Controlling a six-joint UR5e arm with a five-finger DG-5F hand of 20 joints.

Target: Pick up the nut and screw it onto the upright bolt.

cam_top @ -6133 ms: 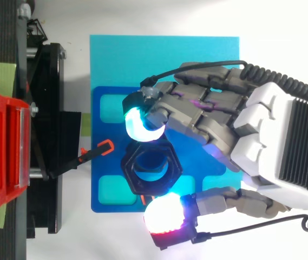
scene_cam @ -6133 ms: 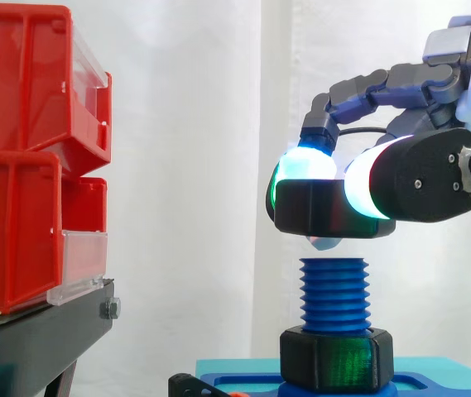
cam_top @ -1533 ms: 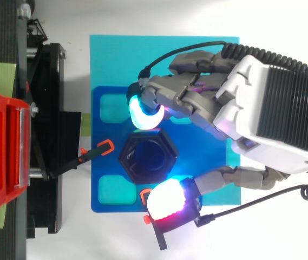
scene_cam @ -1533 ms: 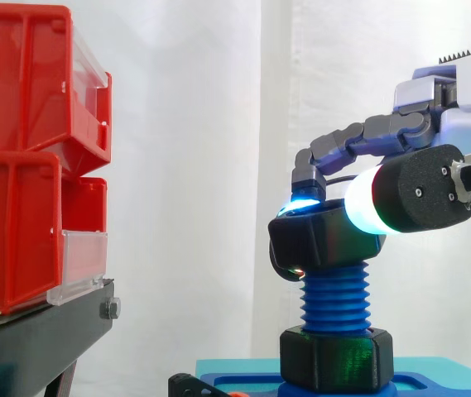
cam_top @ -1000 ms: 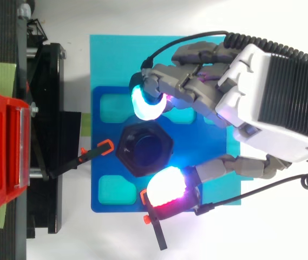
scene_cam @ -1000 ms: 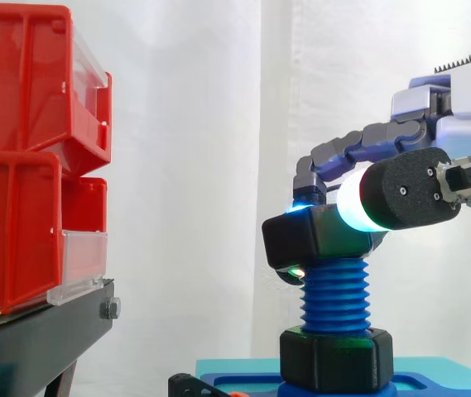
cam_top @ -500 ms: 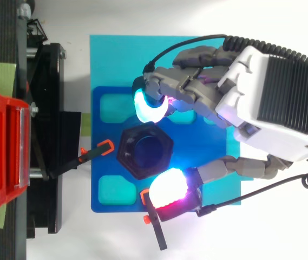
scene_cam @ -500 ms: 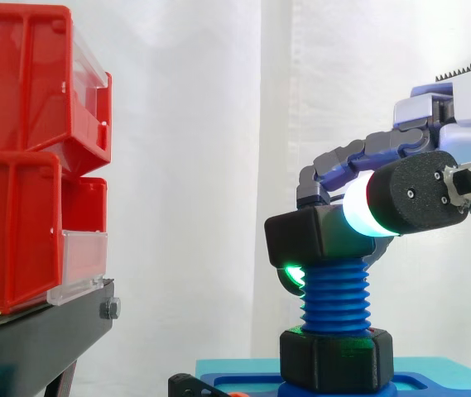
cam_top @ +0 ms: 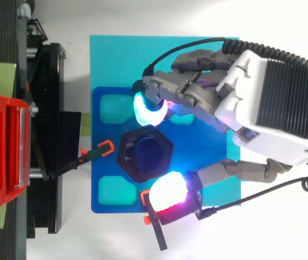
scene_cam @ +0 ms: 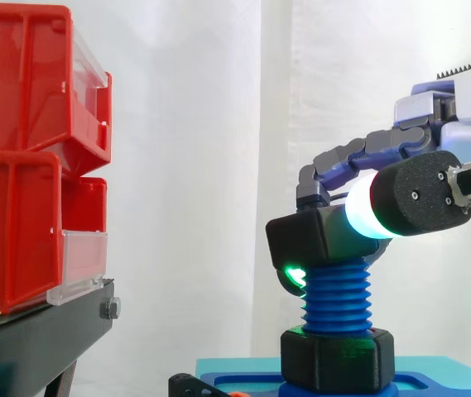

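Hand comes in from the right, its palm held above and to the right of the work, with fingers and thumb curled leftward and downward. Nearest, the thumb pad, glowing white, bears on the near side of the nut. On the far side, a cyan-lit fingertip presses the opposite edge, so the hand is clamped on the nut between thumb and finger.

The nut is black and hexagonal. It sits over the top of the upright blue bolt, roughly level, and the bolt's end is visible through its bore from above.

Assessment: pick-up is complete and the nut has been placed on the bolt. Several threads are bare between it and a second black nut at the bolt's foot. Whether the threads have caught cannot be confirmed. Most of the turning down is judged to be outstanding.

The bolt stands on a blue fixture, which lies on a cyan mat. Well apart to the left are red bins on a black stand.
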